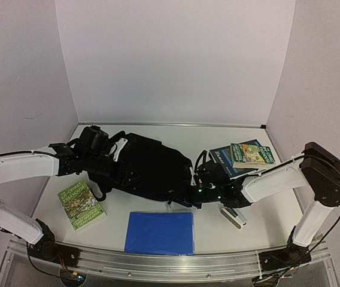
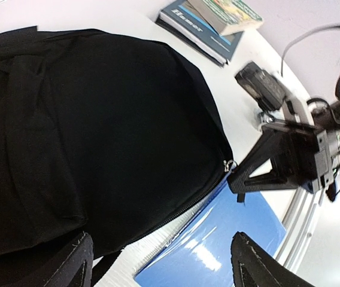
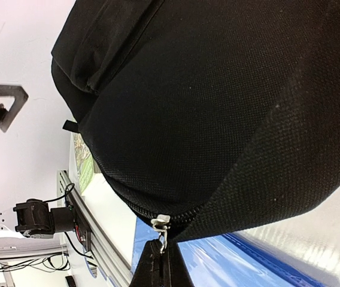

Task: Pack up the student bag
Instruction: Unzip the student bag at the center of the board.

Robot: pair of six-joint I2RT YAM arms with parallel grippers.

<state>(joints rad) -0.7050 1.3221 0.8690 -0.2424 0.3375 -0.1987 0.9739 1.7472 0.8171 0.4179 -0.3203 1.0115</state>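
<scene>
The right claw [image 3: 160, 266] is pinched together on the small silver zipper pull [image 3: 160, 230]. Just beyond it bulges the student bag [image 3: 206, 107], rounded, in coarse black weave. The left claw [image 2: 161, 266] gapes wide over the bag's soft edge and a glossy, flat blue folder [image 2: 218, 239].

This is a robotics lab test cell. A white counter [image 1: 230, 236] sits boxed in on three sides by plain, bare wall panels [image 1: 170, 60], like a booth. An aluminium rail [image 1: 176, 263] runs along its near edge and carries two white-and-black robot arms, the left arm [image 1: 20, 168] and the right arm [image 1: 275, 179], with loose wiring [image 1: 68, 270] and green indicator lights [image 1: 201, 191]. A black student bag [image 1: 149, 167], a paperback [image 1: 81, 204] and a blue folder [image 1: 161, 232] lie spread out as props.
</scene>
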